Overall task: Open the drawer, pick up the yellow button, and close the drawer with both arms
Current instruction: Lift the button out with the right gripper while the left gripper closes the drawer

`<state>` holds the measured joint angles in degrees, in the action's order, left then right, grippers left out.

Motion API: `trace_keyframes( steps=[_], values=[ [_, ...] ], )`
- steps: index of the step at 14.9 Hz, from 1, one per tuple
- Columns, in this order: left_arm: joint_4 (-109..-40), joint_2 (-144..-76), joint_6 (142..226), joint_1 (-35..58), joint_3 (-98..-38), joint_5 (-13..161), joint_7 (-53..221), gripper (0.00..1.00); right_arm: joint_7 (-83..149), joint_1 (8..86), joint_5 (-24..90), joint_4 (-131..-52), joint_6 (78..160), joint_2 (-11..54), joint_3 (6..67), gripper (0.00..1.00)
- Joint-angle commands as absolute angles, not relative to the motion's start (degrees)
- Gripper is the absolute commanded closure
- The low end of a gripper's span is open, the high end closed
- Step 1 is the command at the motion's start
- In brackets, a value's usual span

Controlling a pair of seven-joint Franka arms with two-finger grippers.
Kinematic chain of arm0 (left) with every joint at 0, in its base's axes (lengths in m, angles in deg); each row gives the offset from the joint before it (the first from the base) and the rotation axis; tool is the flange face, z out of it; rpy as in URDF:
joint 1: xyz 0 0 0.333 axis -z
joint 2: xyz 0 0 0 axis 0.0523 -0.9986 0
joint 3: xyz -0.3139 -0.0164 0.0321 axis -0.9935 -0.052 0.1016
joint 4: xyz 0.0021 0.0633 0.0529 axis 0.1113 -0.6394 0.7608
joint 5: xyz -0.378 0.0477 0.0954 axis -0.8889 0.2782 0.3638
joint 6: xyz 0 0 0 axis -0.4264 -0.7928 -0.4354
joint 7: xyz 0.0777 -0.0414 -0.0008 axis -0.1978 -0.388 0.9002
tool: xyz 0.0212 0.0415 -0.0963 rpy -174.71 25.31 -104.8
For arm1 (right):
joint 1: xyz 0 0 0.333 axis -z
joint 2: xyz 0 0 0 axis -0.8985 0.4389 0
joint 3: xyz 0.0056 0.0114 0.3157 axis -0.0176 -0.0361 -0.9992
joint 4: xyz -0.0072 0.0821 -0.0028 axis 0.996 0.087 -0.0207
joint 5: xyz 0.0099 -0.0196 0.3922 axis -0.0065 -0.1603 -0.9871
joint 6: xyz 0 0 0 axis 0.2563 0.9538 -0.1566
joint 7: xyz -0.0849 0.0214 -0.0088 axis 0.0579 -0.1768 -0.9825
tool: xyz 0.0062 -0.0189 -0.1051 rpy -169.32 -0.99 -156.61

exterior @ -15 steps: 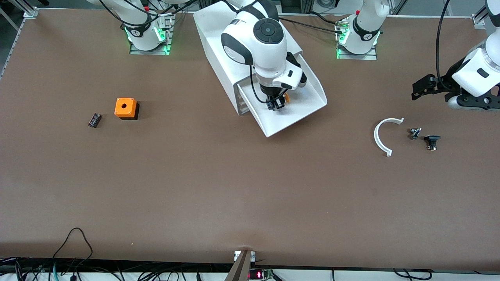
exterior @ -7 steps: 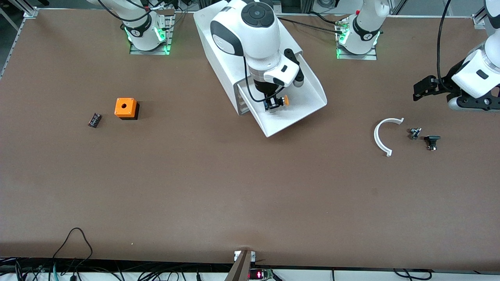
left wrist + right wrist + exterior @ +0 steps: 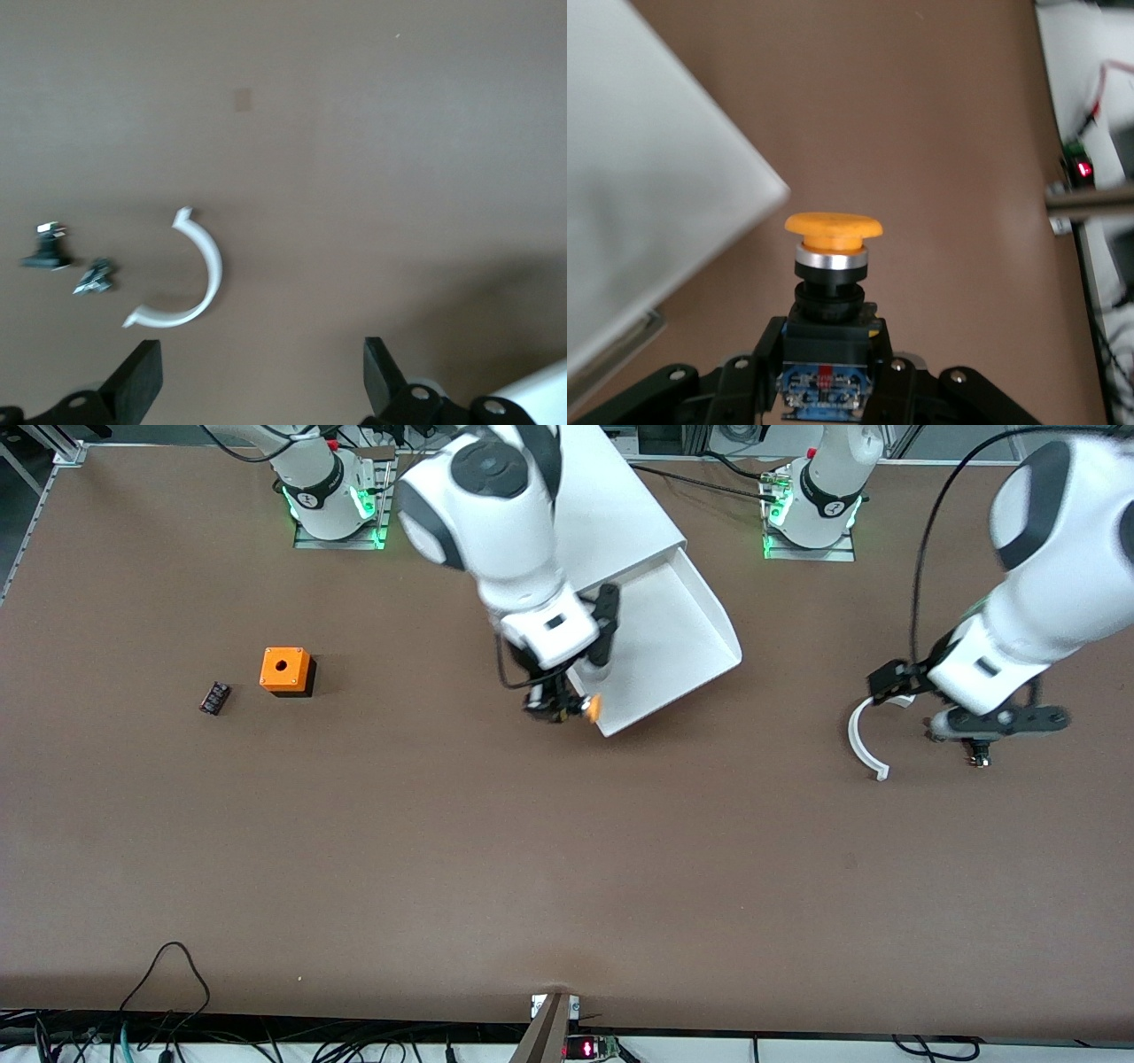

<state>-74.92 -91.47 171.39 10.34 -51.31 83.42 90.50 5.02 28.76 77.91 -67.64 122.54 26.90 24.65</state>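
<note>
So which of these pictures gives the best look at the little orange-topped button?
The right wrist view: the button fills the middle, its orange cap, silver ring and black-and-blue body clear, clamped in the right gripper. The front view shows only a small orange spot beside the drawer. The left wrist view misses it.

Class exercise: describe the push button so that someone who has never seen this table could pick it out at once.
Start at the white cabinet with its top drawer pulled out. By the drawer's front corner, the right gripper holds the button clear of the tray. Its round orange-yellow cap on a black-and-blue body differs from the bigger orange cube with a hole.
</note>
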Motion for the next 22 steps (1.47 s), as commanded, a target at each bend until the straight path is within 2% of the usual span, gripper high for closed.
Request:
trace_keyframes(
  steps=[1, 4, 7, 9, 11, 16, 19, 22],
  values=[
    [-79.57, -92.69, 178.75, 11.17, -54.27, 83.86, 99.33, 0.0, 8.96, 34.41, 78.12, -73.4, 126.41, 24.68, 24.63, 0.74],
    [-82.74, -95.41, 186.91, 12.13, -58.32, 83.86, 109.8, 0.0, 12.81, 38.38, 77.95, -76.91, 126.6, 23.37, 27.52, 0.74],
    [-91.86, -95.77, 199.73, 13.98, -61.21, 83.86, 117.1, 0.0, 24.3, 39.79, 77.94, -84.11, 126.6, 21.35, 31.13, 0.74],
    [-94.61, -95.94, 204.16, 14.16, -63.85, 83.86, 123.6, 0.0, 36.33, 41.19, 77.94, -88.59, 126.87, 20.73, 32.1, 0.72],
    [-95.05, -96.12, 204.26, 15.21, -66.22, 83.86, 127.48, 0.0, 45.67, 43.21, 77.86, -93.77, 126.6, 19.42, 32.28, 0.71],
    [-98.56, -94.99, 203.47, 15.04, -74.3, 81.6, 131.35, 0.0, 46.32, 48.48, 78.29, -102.49, 129.67, 18.71, 33.33, 0.65],
    [-100.5, -93.75, 201.99, 14.6, -79.75, 74.12, 136.1, 0.0, 43.08, 51.3, 78.21, -111.17, 139.31, 17.65, 33.51, 0.65],
    [-100.85, -93.14, 199.43, 14.6, -83.54, 73.93, 137.42, 0.0, 37.64, 54.72, 78.3, -117.87, 152.32, 19.49, 33.68, 0.65]
  ],
)
